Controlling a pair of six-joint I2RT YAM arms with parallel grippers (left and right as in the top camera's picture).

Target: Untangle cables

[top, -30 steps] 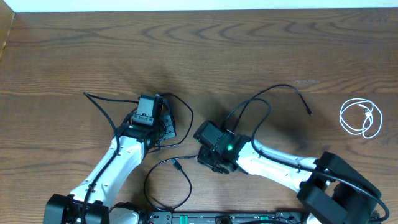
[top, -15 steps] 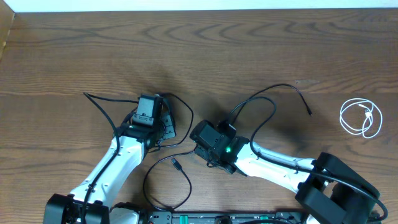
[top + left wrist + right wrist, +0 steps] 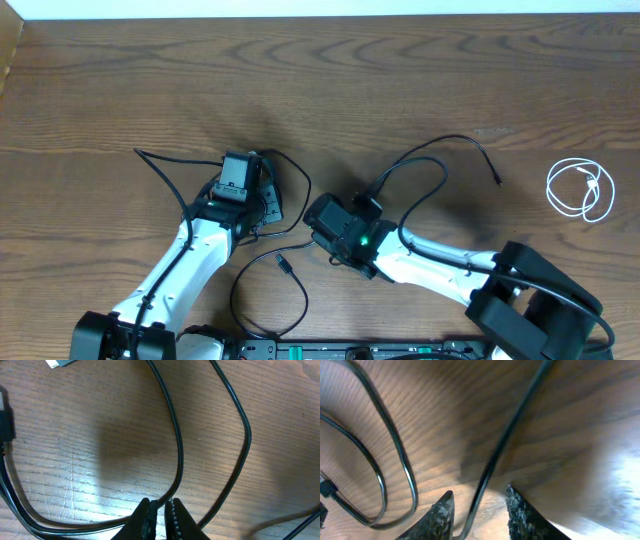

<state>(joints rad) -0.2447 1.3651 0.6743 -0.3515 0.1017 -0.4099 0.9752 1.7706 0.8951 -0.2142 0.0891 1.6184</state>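
Shifted slightly forward, the right gripper (image 3: 480,494) straddles a black cable (image 3: 510,430), jaws apart; left of it, the left gripper (image 3: 159,505) pinches a looped black cable (image 3: 179,455); the white cable (image 3: 580,190) lies far right.

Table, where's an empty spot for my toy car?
The whole far strip of the table beyond the black cables is bare, and so is the gap between their end and the white cable. The near middle, around the left claw and right claw, is crowded.
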